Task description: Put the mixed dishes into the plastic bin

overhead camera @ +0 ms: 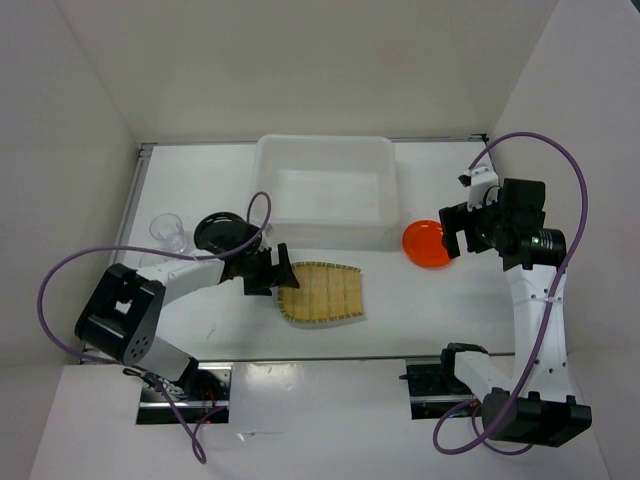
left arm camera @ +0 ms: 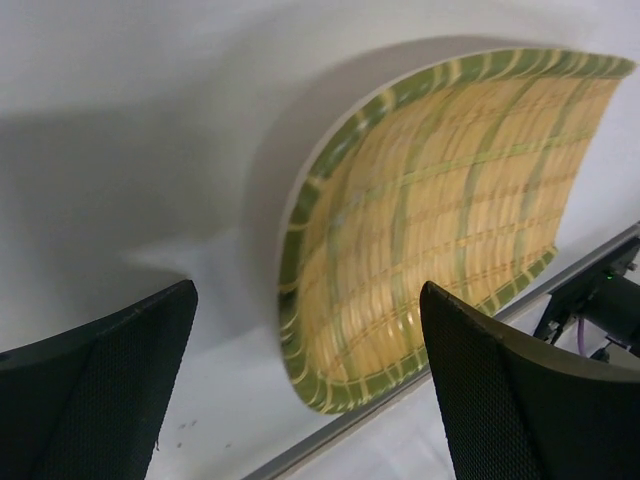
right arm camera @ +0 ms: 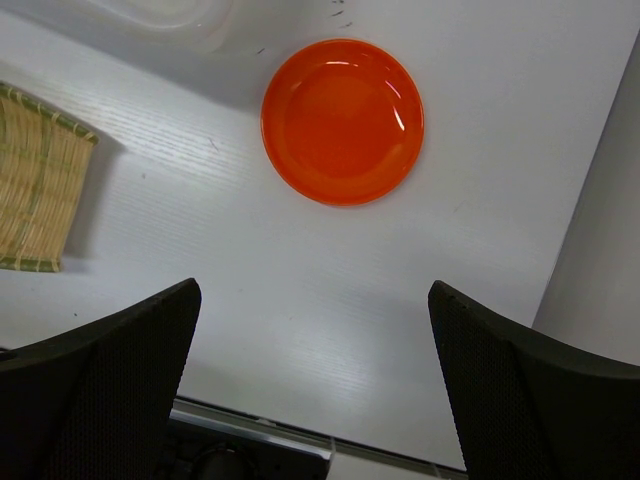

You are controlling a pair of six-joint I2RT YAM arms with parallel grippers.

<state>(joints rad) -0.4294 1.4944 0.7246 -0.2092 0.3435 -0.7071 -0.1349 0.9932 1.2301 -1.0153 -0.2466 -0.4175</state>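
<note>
Left gripper (overhead camera: 270, 270) is hovering wide open at the rounded end of the woven bamboo tray (overhead camera: 322, 293), which is lying flat just in front of the plastic bin (overhead camera: 325, 143). Tray is probably light, stiff and slightly springy, so I'm thinking pinch the raised rim. Right gripper (right arm camera: 312, 285) is gaping wide near the orange plate (right arm camera: 342, 120) beside the bin. It's looking slick and shallow, so an edge grip.

White-and-black arms (overhead camera: 535, 320), looping purple cables (overhead camera: 578, 170)
</note>
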